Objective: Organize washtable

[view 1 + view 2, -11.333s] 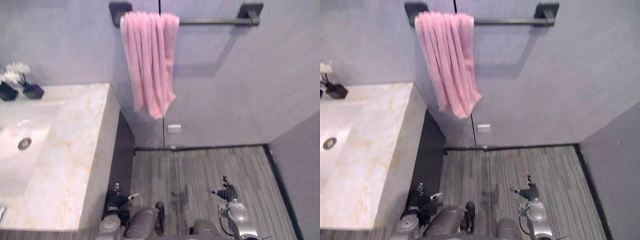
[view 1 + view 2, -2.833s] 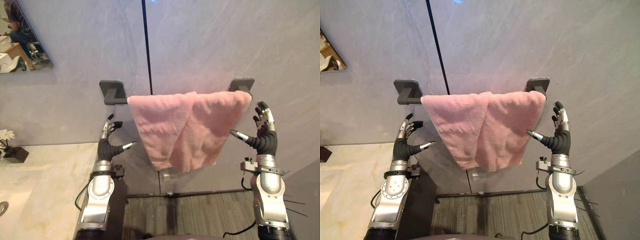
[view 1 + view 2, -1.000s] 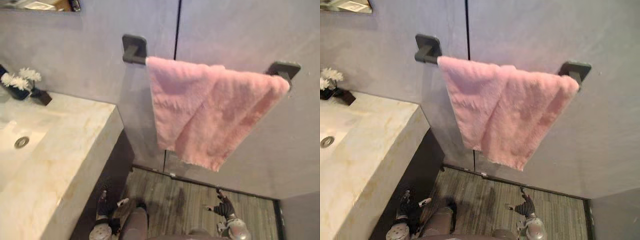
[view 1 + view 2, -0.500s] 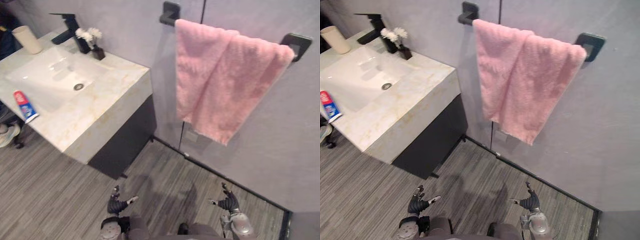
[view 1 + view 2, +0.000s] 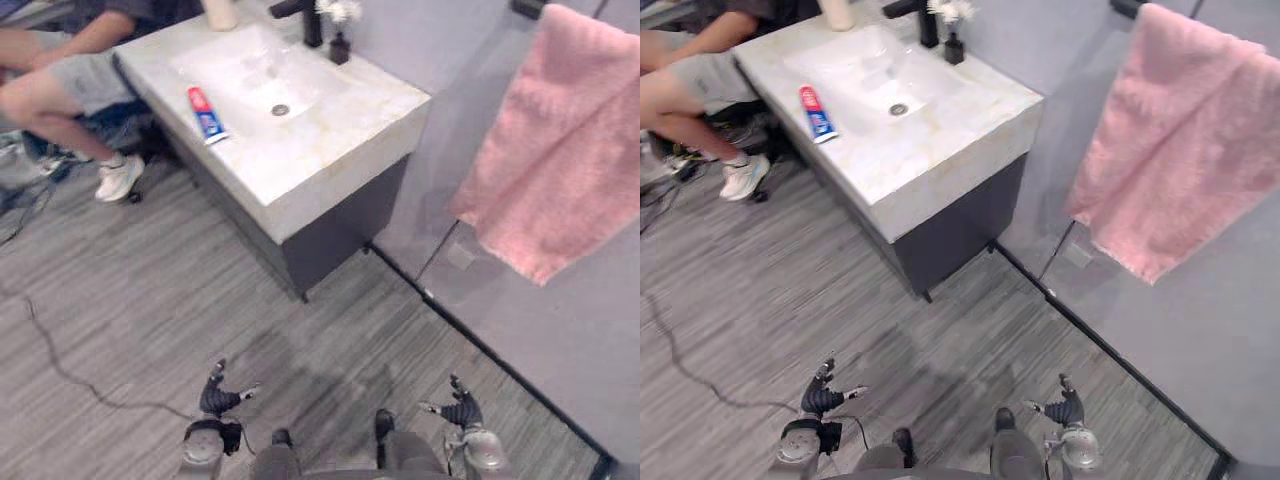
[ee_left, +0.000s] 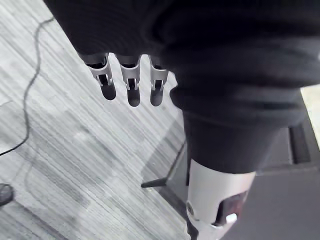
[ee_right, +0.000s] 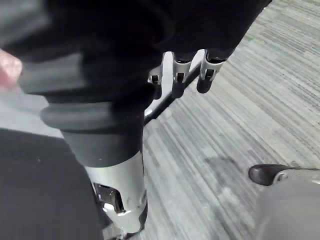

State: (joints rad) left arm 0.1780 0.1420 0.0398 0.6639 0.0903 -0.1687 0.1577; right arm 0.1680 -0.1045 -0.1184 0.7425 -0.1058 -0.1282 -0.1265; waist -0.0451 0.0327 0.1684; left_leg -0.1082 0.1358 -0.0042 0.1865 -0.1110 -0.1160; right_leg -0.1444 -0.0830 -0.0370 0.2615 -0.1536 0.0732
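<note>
Left eye view: the tabletop stands at upper left, its corner edge jutting toward open floor. A toothpaste tube lies beside the sink, and a pink towel hangs at right. A person's legs are by the far end.

Right eye view: the left robot hand and right robot hand hang low over the floor, well apart from the tabletop.

Left wrist view: fingers straight, released, touching nothing.

Right wrist view: fingers extended, empty.

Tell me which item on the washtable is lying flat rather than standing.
The toothpaste tube: it lies flat on the counter beside the basin, while the cup, the tap and the small flower vase stand upright at the back.
</note>
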